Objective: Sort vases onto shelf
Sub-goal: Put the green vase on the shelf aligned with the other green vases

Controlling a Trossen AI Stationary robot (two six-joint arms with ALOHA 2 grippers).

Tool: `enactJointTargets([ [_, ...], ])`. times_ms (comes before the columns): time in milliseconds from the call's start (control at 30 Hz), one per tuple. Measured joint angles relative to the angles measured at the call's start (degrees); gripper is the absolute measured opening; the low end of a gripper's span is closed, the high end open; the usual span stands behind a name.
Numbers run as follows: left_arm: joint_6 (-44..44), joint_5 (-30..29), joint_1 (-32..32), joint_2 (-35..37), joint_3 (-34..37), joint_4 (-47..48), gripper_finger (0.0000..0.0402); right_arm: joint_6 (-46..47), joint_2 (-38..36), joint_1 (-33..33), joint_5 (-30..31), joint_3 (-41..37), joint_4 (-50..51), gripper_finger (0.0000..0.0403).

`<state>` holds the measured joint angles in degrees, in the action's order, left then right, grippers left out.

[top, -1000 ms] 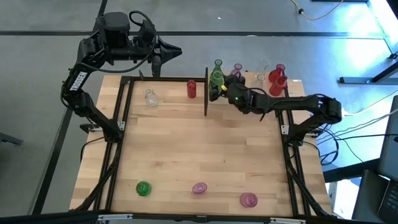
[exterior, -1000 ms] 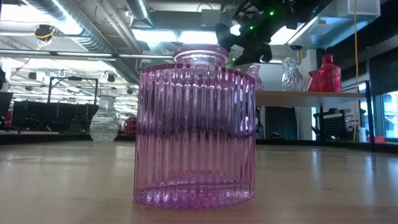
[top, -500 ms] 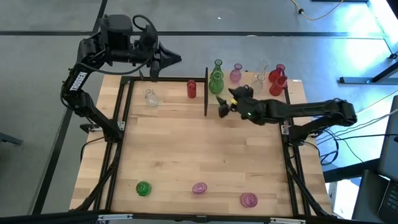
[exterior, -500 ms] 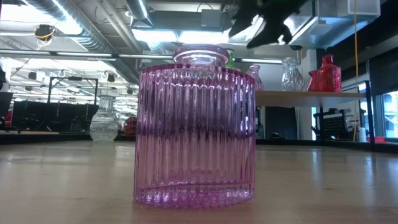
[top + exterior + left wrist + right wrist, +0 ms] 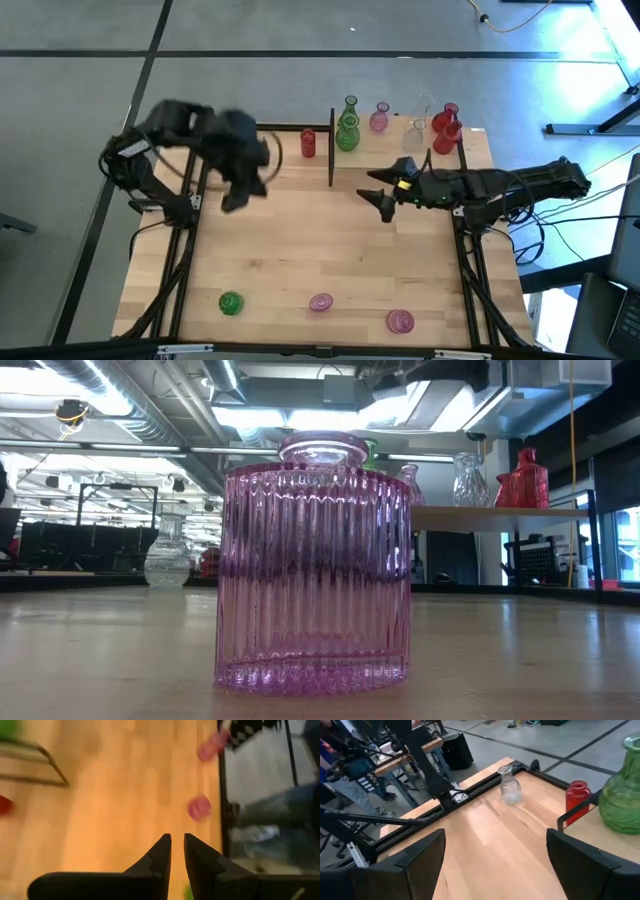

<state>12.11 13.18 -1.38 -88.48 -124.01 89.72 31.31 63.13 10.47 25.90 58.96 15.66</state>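
On the raised shelf [image 5: 470,150] at the far right stand two green vases [image 5: 347,131], a pink one [image 5: 379,119], two clear ones [image 5: 421,126] and red ones [image 5: 447,126]. On the tabletop, a red vase [image 5: 308,145] and a clear vase [image 5: 510,787] stand at the far left. A green vase [image 5: 231,302] and two pink vases [image 5: 320,302] [image 5: 400,321] stand near the front edge. My right gripper [image 5: 385,196] [image 5: 495,865] hangs open in front of the shelf, holding nothing. My left gripper [image 5: 233,203] [image 5: 177,840], blurred, is over the table's left part, fingers nearly together and empty.
A black upright post [image 5: 331,150] marks the shelf's left end. Black frame rails [image 5: 190,250] run along both table sides. The middle of the tabletop [image 5: 320,230] is bare wood. In the low view a ribbed pink vase [image 5: 313,560] fills the foreground.
My left gripper has swung from beyond the table's far-left corner in over the table toward the near edge, tipping downward. My right gripper has drawn back from the green vases on the shelf toward the near and right edges, staying open. The vases have stayed put.
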Motion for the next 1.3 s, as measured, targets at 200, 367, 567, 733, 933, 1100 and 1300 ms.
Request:
enactJointTargets([
  [200, 13.27, -2.20, 13.96, 3.16, 13.25, 0.07, 0.0046, 0.00, 0.02, 0.58, -0.03, 0.00, 0.40, 0.0324],
  [367, 27.43, -2.37, 25.46, 4.34, 24.67, -3.35, 0.0046, -0.02, 0.02, 0.42, -0.03, 0.00, 1.41, 0.0324],
  [567, 40.92, -2.09, 38.12, 4.23, 37.37, -19.86, 0.0046, -0.04, 0.04, 0.42, -0.03, 0.00, 2.44, 0.0324],
  [733, 55.44, -8.37, 45.58, 4.23, 45.36, -27.85, 0.0047, -0.06, 0.07, 0.42, -1.36, 0.00, 2.58, 0.0324],
  [933, 63.94, -13.32, 50.97, 4.26, 51.87, -28.06, 0.0088, -0.07, 0.07, 0.40, -1.54, 0.00, 2.56, 0.0324],
  [1100, 68.35, -12.52, 53.26, 4.26, 57.14, -33.21, 0.0147, -0.03, 0.07, 0.39, -3.06, 0.00, 2.52, 0.0324],
  [1300, 71.38, -12.14, 53.74, 4.23, 60.47, -37.72, 0.0201, 1.35, 0.07, 0.42, -4.56, 0.00, 2.56, 0.0324],
])
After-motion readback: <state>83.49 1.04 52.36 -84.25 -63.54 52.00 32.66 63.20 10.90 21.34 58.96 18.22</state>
